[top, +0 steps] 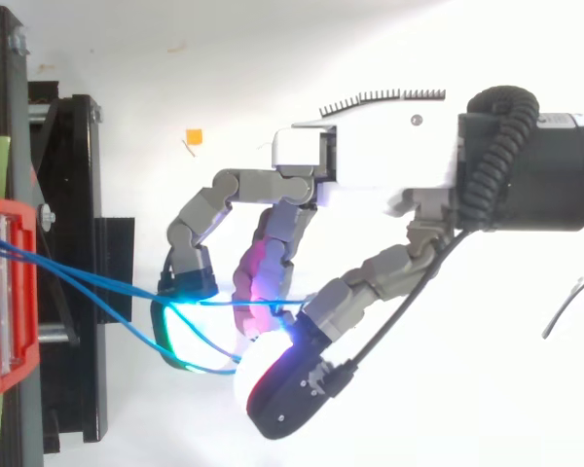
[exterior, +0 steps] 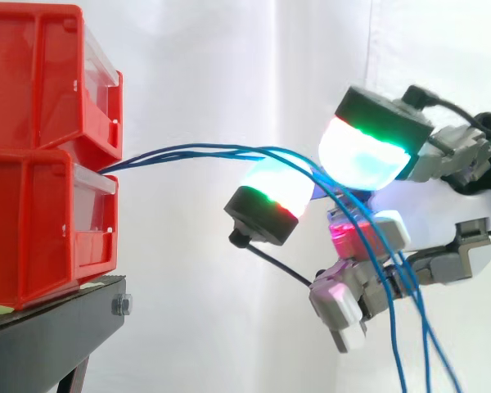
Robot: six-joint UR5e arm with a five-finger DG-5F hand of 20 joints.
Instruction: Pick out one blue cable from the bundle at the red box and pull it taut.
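The fingertip pads (exterior: pixel 274 192) glowed cyan and white with green and red rims. They were curled in toward the thumb, with the blue cables (exterior: pixel 196 150) passing through the gap between them. You had the fingers wrapped round the strands. Whether one strand was pinched apart from the rest could not be told.

In the top view, the thumb pad (top: pixel 282 389) sat at the lower centre of the frame, with a cyan pad to its left and a magenta-lit finger between them. One strand ran nearly straight into the fingers there. Another bowed lower and met the thumb pad, so you could see slack in at least part of the bundle.

In the side view, beyond the pads, the strands dropped across the fingers and left the frame at the lower right.

The hand (top: pixel 370 156) reached in from the right edge in both views, its fingers bent toward the left.

At their far end the strands came out at the seam between two stacked red boxes (exterior: pixel 33 237) on the left of the frame, then rose in a shallow arc toward the pads.

The boxes stood on a black stand (exterior: pixel 57 336) at the lower left. A white curtain (exterior: pixel 204 65) filled the background.

A small orange square (top: pixel 193 137) lay on the white surface at the upper left of the top view, well apart from the hand.
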